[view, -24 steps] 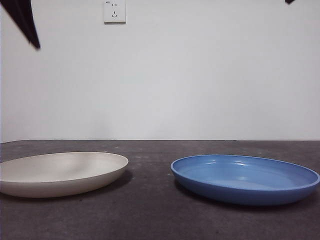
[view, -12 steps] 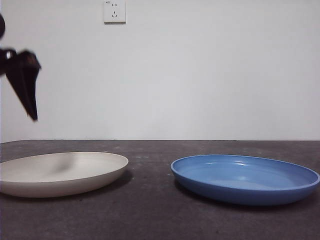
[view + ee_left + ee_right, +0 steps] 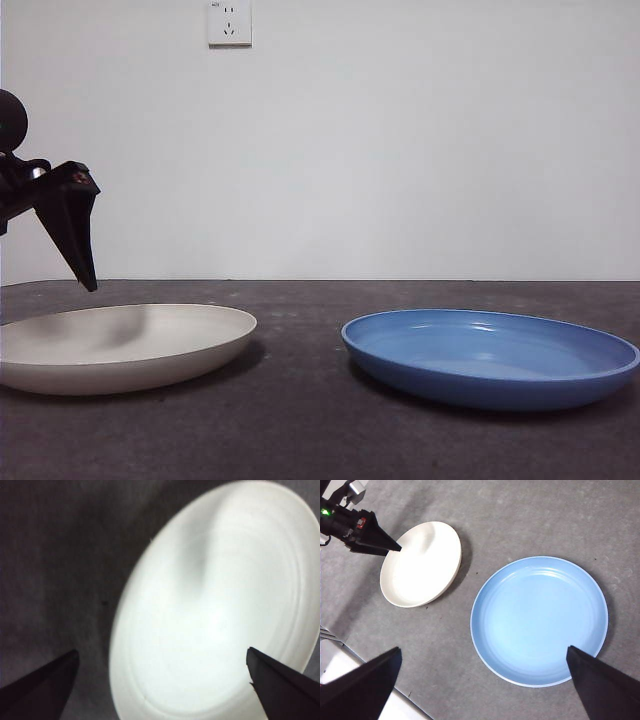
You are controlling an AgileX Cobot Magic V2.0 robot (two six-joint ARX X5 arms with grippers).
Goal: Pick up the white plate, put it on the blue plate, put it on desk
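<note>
The white plate [image 3: 120,345] runs off the front view's left edge, so its far-left rim is lost. The left end effector [image 3: 75,235] comes in from that same edge, most of its arm cut away, and only one dark jaw tip reads clearly here. Up close in the left wrist view, the plate [image 3: 215,610] is glaring and blurred, its rim clipped at the frame's edges. The right end effector [image 3: 480,690] shows only two jaw tips.

Plain white wall [image 3: 420,150] at the far side, white power socket [image 3: 229,22] high on its left, even light
</note>
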